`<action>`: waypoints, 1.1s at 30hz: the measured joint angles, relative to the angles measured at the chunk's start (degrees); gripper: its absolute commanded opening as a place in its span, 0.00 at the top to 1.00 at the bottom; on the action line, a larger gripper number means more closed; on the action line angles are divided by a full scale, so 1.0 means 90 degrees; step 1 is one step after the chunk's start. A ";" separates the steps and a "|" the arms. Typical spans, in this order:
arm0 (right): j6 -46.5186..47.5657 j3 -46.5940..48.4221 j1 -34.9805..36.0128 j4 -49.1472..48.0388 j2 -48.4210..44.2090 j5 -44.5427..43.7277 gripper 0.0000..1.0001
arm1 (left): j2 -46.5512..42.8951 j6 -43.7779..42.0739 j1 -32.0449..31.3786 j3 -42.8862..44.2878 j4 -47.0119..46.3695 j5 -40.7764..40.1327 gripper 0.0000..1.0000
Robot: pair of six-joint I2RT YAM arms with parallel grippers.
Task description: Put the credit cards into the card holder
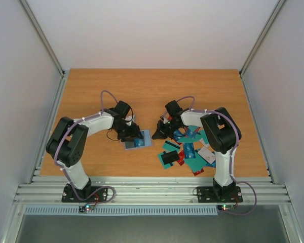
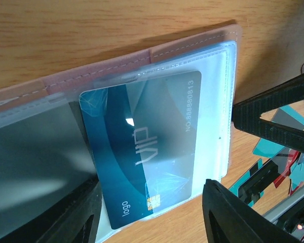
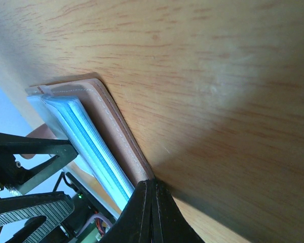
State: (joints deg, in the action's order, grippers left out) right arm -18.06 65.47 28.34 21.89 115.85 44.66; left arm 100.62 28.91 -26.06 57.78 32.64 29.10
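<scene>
The card holder [image 1: 141, 140] lies open on the counter [image 1: 152, 91] between the two arms, its tan stitched cover underneath and clear plastic sleeves facing up. A blue card [image 2: 142, 152] printed "VIP", "logo" and a number shows through the top sleeve. The left end effector [image 1: 133, 135] hangs over it, fingers partly spread and gripping nothing. The right end effector [image 3: 152, 202] is pinched closed, its tip against the cover's edge. The other credit cards [image 1: 190, 151], mostly teal, lie heaped by the right arm.

A wooden table [image 1: 152, 86] sits between white walls [image 1: 20, 76].
</scene>
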 measured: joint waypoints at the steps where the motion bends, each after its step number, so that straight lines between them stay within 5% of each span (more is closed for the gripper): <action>1: 0.0000 0.0000 0.0000 -0.0002 0.0000 0.0000 0.99 | 0.0005 0.0000 -0.0007 0.0002 -0.0005 0.0000 0.44; 33: -0.0044 -0.0049 0.0000 -0.0112 0.0000 0.0036 0.99 | 0.0206 0.0194 -0.0257 0.0357 0.0012 0.0114 0.46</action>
State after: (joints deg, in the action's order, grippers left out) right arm -18.46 65.04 28.34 20.88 115.85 44.99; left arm 102.48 30.65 -28.38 60.99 32.75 30.13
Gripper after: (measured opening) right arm 0.014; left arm 0.540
